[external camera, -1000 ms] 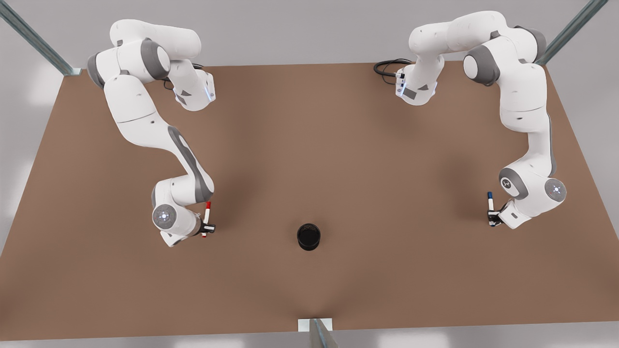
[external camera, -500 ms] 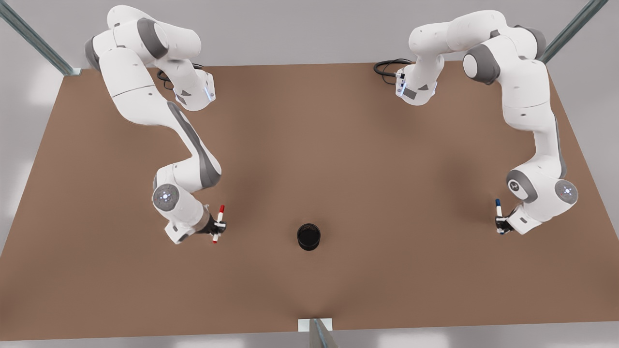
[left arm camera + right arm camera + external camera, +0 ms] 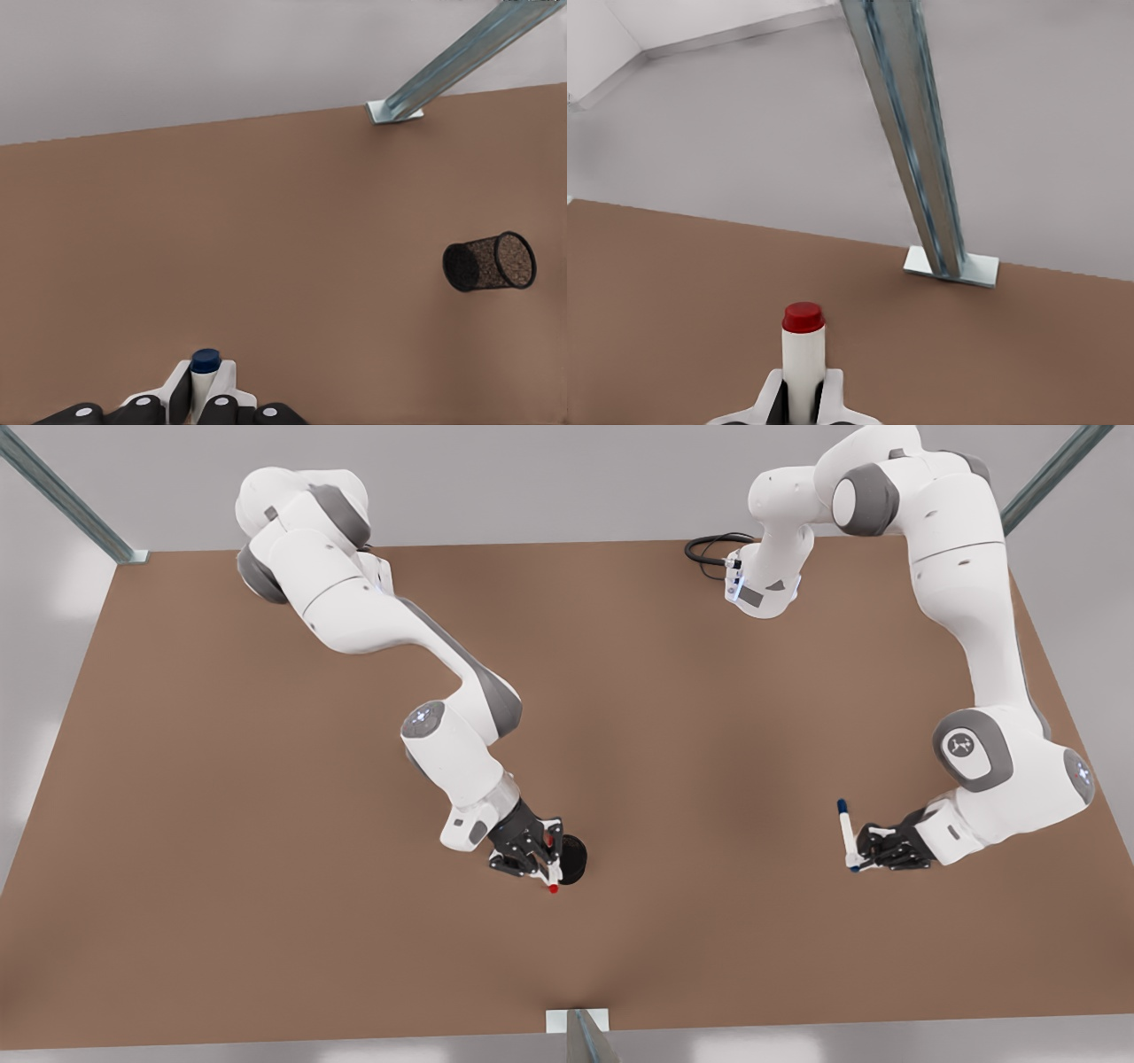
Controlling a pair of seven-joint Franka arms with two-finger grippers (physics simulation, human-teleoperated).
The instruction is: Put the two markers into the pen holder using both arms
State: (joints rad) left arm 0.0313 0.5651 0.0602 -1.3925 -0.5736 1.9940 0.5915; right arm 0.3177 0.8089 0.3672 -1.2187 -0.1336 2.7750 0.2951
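Gripping white, red-capped marker [image 3: 803, 359]

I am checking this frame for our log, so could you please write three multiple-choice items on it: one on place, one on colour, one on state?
1. Where is the right gripper?
A. At the pen holder
B. By the cable
C. At the table's far edge

2. What colour is the cap on the marker held by the left gripper?
A. Red
B. Green
C. Dark blue

3. What state is the red marker in?
A. Lying on the table
B. Gripped by the right gripper
C. Standing in the holder

Answers: 1 A, the front view shows the gripper partly covering the holder. 2 C, the blue marker sits between that gripper's fingers. 3 B, the right wrist view shows the fingers clamped on its barrel.
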